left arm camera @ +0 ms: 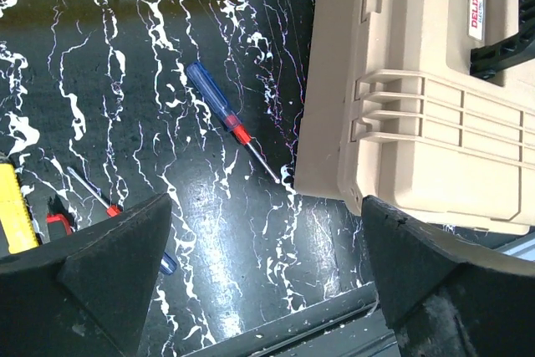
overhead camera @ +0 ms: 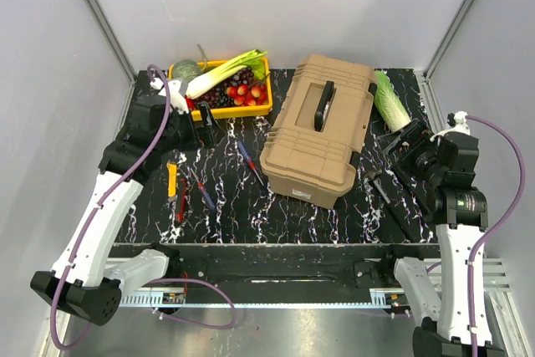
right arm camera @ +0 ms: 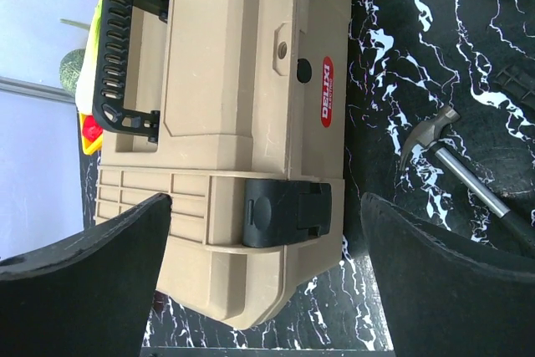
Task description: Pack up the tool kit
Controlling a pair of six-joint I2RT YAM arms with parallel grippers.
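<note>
Standing wide apart, the jaws of my left gripper (left arm camera: 266, 201) hold nothing. Between its two black fingers (left arm camera: 100, 273) the left wrist view shows only the marbled black table (left arm camera: 125, 81). My right gripper (right arm camera: 266, 198) is spread just as wide and is empty too, its fingers filling the lower corners of the right wrist view.

The tan toolbox (overhead camera: 318, 127) sits a little right of centre in the top view, turned at an angle. Its lid is shut and its black handle (overhead camera: 323, 104) lies flat on top. In the right wrist view a black latch (right arm camera: 288, 212) is folded over the lid's edge at the lower middle, with a red label (right arm camera: 326, 91) above it.

My hand tools lie loose outside the box:
- A blue-handled screwdriver (left arm camera: 219, 109) lies in the upper middle of the left wrist view, its tip close to the box's lower corner.
- A yellow-handled tool (overhead camera: 171, 180) and a smaller screwdriver (overhead camera: 203, 192) lie at the left of the top view.
- A hammer (right arm camera: 439, 135) lies at the right of the right wrist view, on the table just beside the box.

A yellow crate (overhead camera: 238, 112) of produce stands at the upper left of the top view — a leek (overhead camera: 226, 73) lies across it. A napa cabbage (overhead camera: 391, 99) lies at the upper right, beside the toolbox.
</note>
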